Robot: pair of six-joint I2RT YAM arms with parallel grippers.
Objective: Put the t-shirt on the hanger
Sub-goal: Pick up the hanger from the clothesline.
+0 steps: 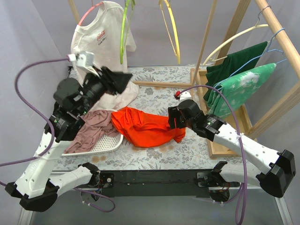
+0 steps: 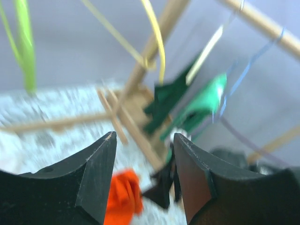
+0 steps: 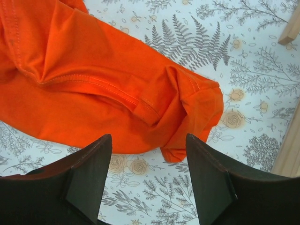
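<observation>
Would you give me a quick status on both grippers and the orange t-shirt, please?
Left gripper open, raised, empty. Right gripper open, low over orange t-shirt, crumpled on table. Lime-green hanger hanging bare at back. Pinkish garment beside t-shirt.

t-shirt [image 1: 147, 127] on table [image 1: 154, 158] — hanger [image 1: 123, 35] behind

The counter [image 1: 159, 159] is being covered by a cloth [image 3: 243, 56] printed with grey ferns and small flowers. A plain pale purple-grey wall [image 1: 42, 28] is being shown behind it. A wooden rack [image 1: 233, 29] is being lit softly at the back and right.
</observation>
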